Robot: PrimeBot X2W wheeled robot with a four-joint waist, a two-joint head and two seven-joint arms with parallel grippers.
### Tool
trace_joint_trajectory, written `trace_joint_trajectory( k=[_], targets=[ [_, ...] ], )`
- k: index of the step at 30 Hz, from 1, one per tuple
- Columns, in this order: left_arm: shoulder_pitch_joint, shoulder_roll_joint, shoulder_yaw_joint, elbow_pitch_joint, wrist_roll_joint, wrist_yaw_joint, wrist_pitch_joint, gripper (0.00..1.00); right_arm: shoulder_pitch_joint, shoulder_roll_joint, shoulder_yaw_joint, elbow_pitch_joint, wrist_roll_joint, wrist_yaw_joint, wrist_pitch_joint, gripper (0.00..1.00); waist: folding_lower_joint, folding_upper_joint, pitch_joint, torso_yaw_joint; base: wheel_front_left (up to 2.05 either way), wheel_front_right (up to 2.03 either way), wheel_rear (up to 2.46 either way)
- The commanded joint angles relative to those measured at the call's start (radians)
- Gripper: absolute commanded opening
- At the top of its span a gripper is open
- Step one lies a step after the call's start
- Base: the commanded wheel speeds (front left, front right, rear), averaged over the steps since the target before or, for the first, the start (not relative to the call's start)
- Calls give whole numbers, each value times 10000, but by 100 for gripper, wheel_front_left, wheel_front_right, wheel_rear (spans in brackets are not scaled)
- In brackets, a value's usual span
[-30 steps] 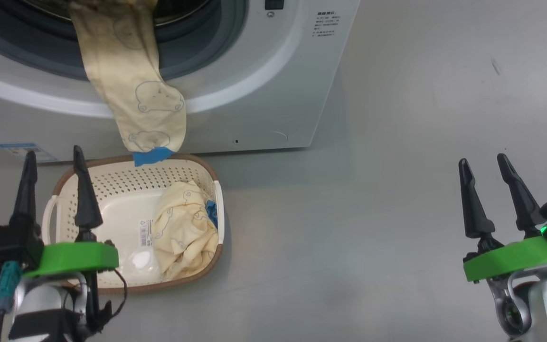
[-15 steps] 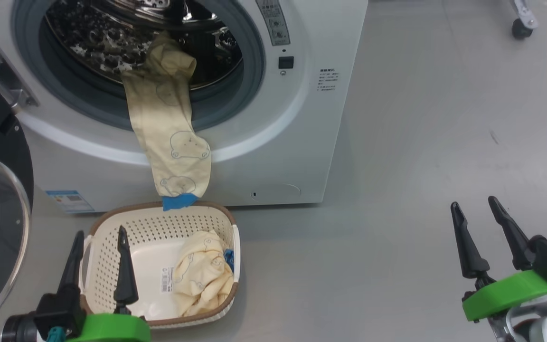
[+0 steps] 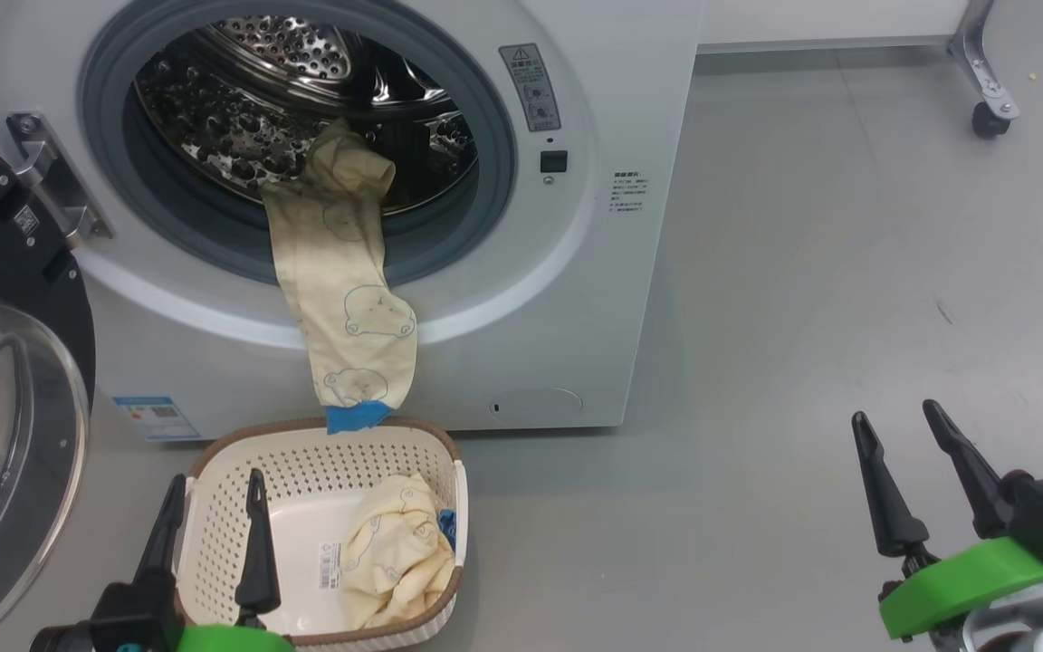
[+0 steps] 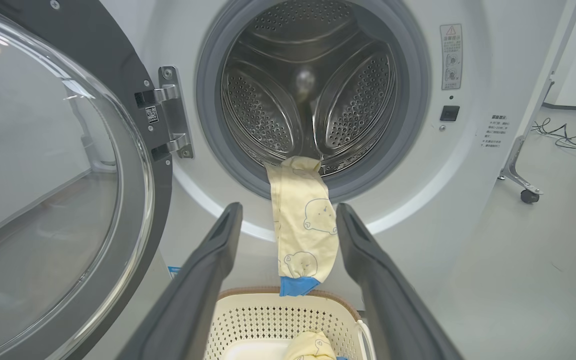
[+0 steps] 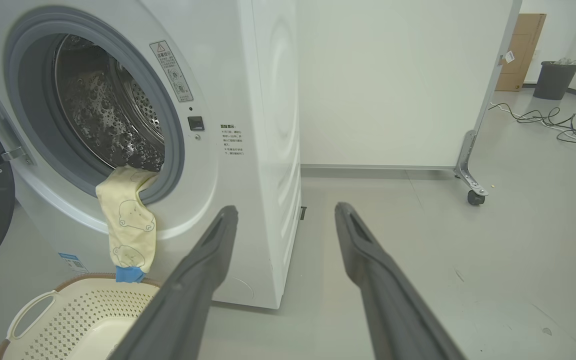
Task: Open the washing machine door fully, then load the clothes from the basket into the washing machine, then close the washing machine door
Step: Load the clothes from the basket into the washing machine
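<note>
Left claw [image 3: 218, 480] spread, empty, by basket [image 3: 304, 466]; crumpled clothes [image 3: 399, 548] just ahead-right of it. Right claw [image 3: 894, 412] spread too, well apart. Left nearer.

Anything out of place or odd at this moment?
Yes. One garment hangs half out of the drum, over the gasket and down the washer front, its blue end near the basket rim. Shutting the door now would likely pinch it.
</note>
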Motion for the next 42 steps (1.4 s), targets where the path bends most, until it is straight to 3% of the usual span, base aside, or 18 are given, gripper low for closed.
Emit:
trace_joint_trajectory(
  k=[1,28,36,42],
  targets=[
    [-231,4,295,-272,124,-29,-66,100,-110,-144,229,-412,-10,104,58,100,1,-1,38,3,0,0,0],
    [-747,-94,471,134,274,-220,-66,100,-173,-144,313,-555,115,104,30,100,1,-1,525,-15,0,0,0],
    [-2193,224,378,1966,245,-588,-63,100,-604,-144,461,-604,292,104,-124,100,1,-1,1580,-442,0,0,0],
    [-4215,748,483,4319,-17,-1044,349,100,-1143,-144,532,-574,474,104,-385,100,1,-1,2948,-1153,0,0,0]
  ],
)
